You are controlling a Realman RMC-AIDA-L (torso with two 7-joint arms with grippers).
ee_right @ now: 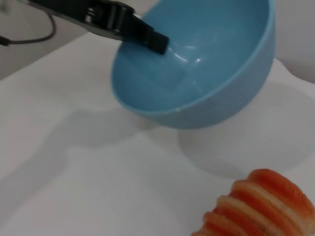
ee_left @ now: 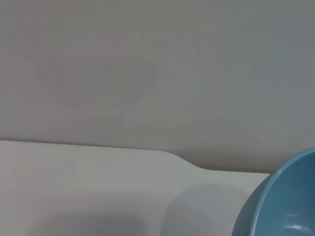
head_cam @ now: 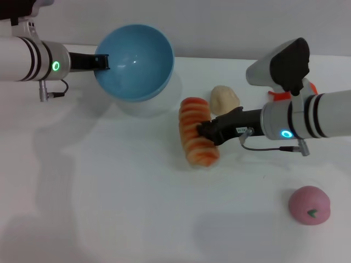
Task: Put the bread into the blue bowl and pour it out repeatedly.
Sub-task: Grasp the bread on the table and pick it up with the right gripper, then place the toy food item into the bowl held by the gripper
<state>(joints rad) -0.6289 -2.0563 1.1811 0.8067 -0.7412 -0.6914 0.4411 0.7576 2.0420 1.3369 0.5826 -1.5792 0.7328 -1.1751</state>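
Bowl tipped, bread gripped on table
L gripper (head_cam: 103, 61) clamps blue bowl (head_cam: 137, 60) rim; R gripper (head_cam: 204, 131) closed on bread (head_cam: 196, 131), fingertips partly hidden; label unreadable.

White table (head_cam: 109, 208). Small round beige lump (head_cam: 225, 99) toward the far side. Pink dome-shaped toy (head_cam: 310, 205) with a small green mark, near right corner. Orange-red object (head_cam: 313, 87), mostly hidden, far right.
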